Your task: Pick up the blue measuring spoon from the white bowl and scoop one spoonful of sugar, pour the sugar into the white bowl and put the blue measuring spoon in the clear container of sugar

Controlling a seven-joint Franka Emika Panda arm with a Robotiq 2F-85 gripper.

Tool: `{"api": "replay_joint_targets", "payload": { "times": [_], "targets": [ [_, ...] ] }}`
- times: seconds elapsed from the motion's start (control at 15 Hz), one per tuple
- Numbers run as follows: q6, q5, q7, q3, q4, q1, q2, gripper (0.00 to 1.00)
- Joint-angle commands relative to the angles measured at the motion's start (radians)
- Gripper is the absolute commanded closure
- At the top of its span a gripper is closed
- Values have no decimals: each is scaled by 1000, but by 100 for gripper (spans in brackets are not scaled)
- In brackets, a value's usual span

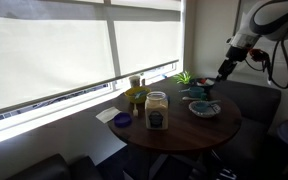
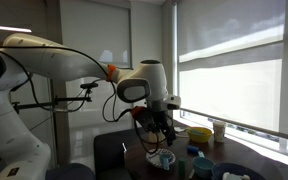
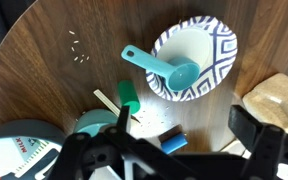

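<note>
I hang over the round wooden table point(image 1: 184, 135) with my claw point(image 2: 156, 128) above the white bowl point(image 2: 164, 158), well clear of its rim and touching nothing. In the wrist view my fingers point(image 3: 252, 135) come in dark from the lower edge and stand spread apart with nothing between them. Beyond them sits the white bowl point(image 3: 219, 45), with a dark blue pattern on its outer wall. The blue measuring spoon point(image 3: 162, 67) lies in it, its scoop down inside the bowl and its handle slanting up over the left rim, so that the end sticks out over the wood. A few small white specks point(image 3: 79, 48) lie on the table off to that side. In an exterior view the clear container of sugar point(image 1: 156, 110) stands upright near the middle of the table, apart from the white bowl point(image 1: 205, 108), and the sugar point(image 1: 156, 103) shows pale through its wall above the dark label. A small purple lid point(image 1: 122, 120) sits on the jar's far side from the bowl, and a yellow bowl point(image 1: 136, 95) stands behind it toward the window. A small green plant point(image 1: 184, 77) stands at the table's edge off to the side of my arm.
</note>
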Motion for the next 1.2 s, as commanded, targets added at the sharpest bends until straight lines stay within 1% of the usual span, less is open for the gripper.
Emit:
{"api": "replay_joint_targets", "payload": {
  "times": [0.0, 0.2, 0.33, 0.4, 0.6, 1.13],
  "targets": [
    [-89, 190, -117, -94, 7, -2, -5, 0],
    [-242, 296, -225, -167, 17, -11, 31, 0],
    [-348, 361, -283, -199, 33, -14, 64, 0],
    [-279, 303, -236, -148, 5, -47, 27, 0],
    [-291, 309, -247, -143, 4, -65, 34, 0],
    [-289, 308, -247, -135, 4, -65, 33, 0]
  ]
}}
